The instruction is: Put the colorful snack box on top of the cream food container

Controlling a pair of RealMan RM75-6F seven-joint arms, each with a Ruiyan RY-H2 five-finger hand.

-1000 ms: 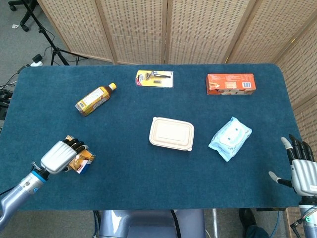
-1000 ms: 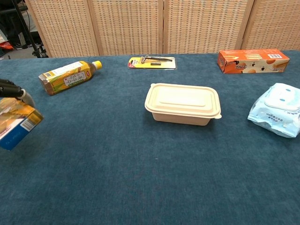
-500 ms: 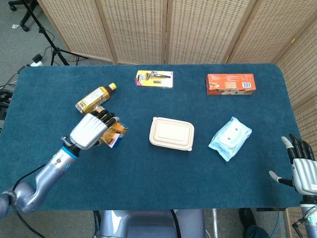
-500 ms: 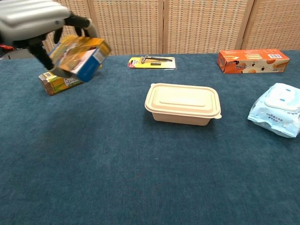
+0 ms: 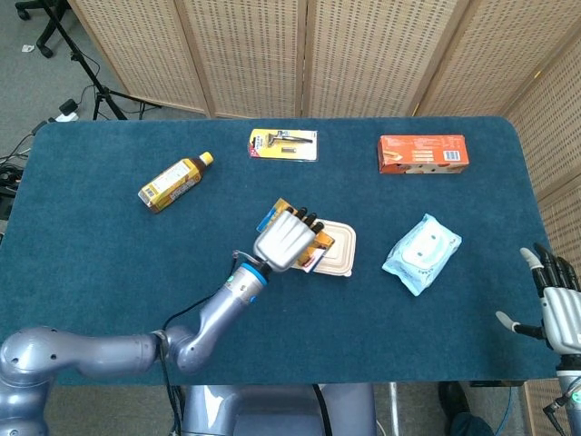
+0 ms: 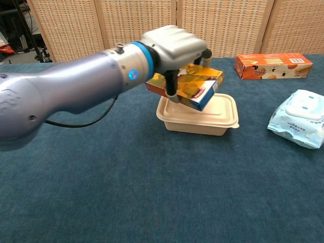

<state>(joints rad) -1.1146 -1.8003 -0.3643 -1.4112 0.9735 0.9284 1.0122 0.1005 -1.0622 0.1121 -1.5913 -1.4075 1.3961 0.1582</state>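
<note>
Colorful snack box (image 6: pixel 190 87): light, stiff cardboard, likely slick; clamped across its sides by left hand (image 6: pixel 174 46), tilted just above cream food container (image 6: pixel 215 121). Right hand (image 5: pixel 558 304): fingers apart, empty, near-right edge.

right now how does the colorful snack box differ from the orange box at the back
The colorful snack box is held in the air, tilted, by the left hand over the cream food container; the orange box lies flat on the table, untouched. The snack box is yellow, orange and blue; the orange box is mostly one colour, and looks longer and slimmer. Both are printed cartons.
</note>
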